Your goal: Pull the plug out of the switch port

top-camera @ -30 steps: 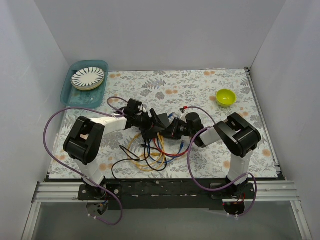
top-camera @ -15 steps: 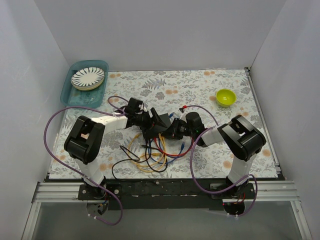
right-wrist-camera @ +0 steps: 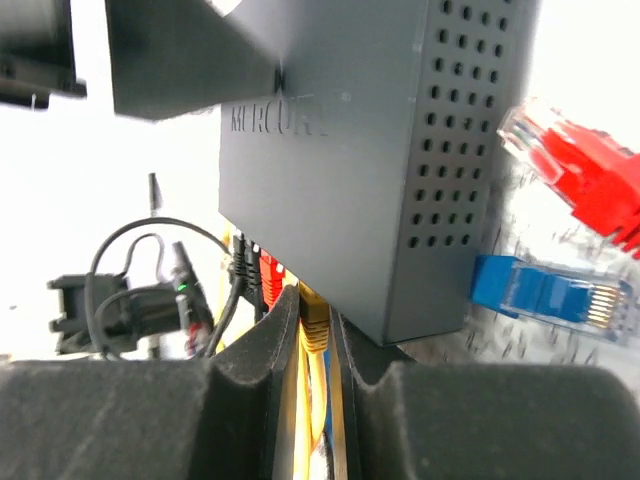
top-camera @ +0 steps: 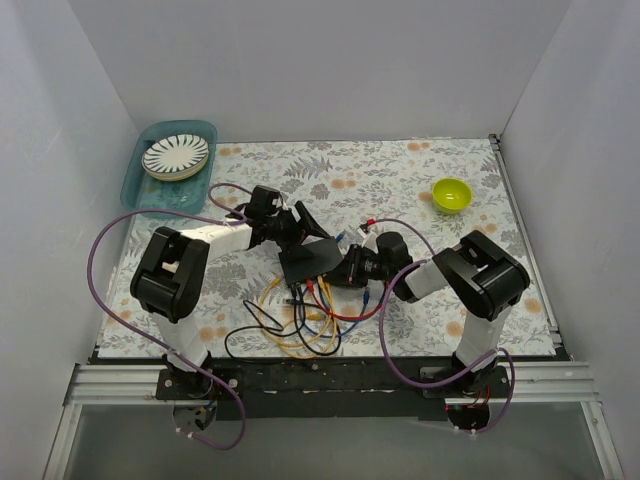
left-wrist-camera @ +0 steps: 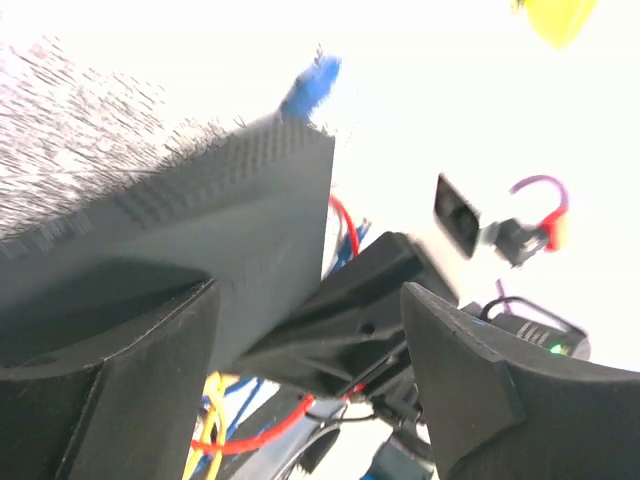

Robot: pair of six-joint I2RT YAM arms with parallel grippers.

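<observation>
Matt black plastic against glossy plugs, on printed cloth.
Switch [right-wrist-camera: 340,150]: matt dark plastic, smooth top, perforated side. Yellow plug [right-wrist-camera: 316,325] at its 6 o'clock is glossy translucent plastic; red plug [right-wrist-camera: 580,170] and blue plug [right-wrist-camera: 540,295] at 3 o'clock likewise. Right fingers [right-wrist-camera: 130,420] matt black, finely ridged. Tablecloth [top-camera: 400,170] matt floral cloth. Bowl [top-camera: 451,194] at the table's 2 o'clock glossy, smooth.

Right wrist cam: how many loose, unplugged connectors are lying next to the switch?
2. A red plug beside the switch's perforated side, and a blue plug just below it in that view. The yellow plug pinched by the right gripper isn't counted. Others may be hidden.
</observation>
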